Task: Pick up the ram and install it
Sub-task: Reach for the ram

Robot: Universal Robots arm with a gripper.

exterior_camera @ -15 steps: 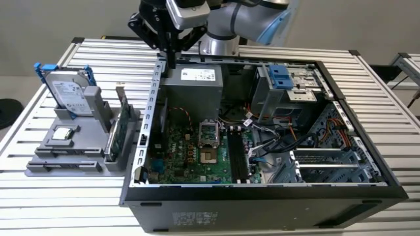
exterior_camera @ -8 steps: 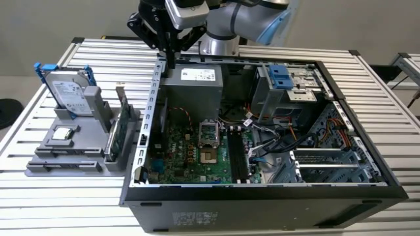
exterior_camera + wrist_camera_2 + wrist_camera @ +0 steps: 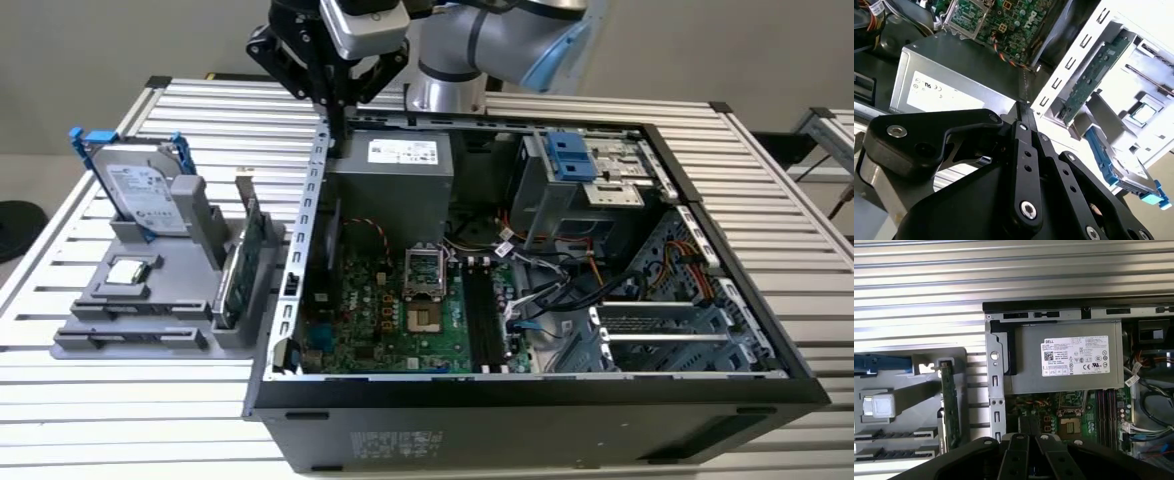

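The ram is out of view. My gripper (image 3: 336,135) hangs over the far left corner of the open computer case (image 3: 534,385), above the case's left wall and the edge of the grey power supply (image 3: 394,180). Its black fingers meet in a point, shut, and nothing shows between them in both wrist views (image 3: 1023,107) (image 3: 1026,424). The motherboard (image 3: 387,310) lies on the case floor, with its long black slots (image 3: 478,320) (image 3: 1106,412) to the right of the processor socket.
A grey fixture (image 3: 134,310) stands left of the case. It carries a green circuit card on edge (image 3: 238,265) (image 3: 949,405), a silver hard drive in a blue bracket (image 3: 140,190) and a processor chip (image 3: 127,270). Loose cables (image 3: 561,280) and drive cages fill the case's right side.
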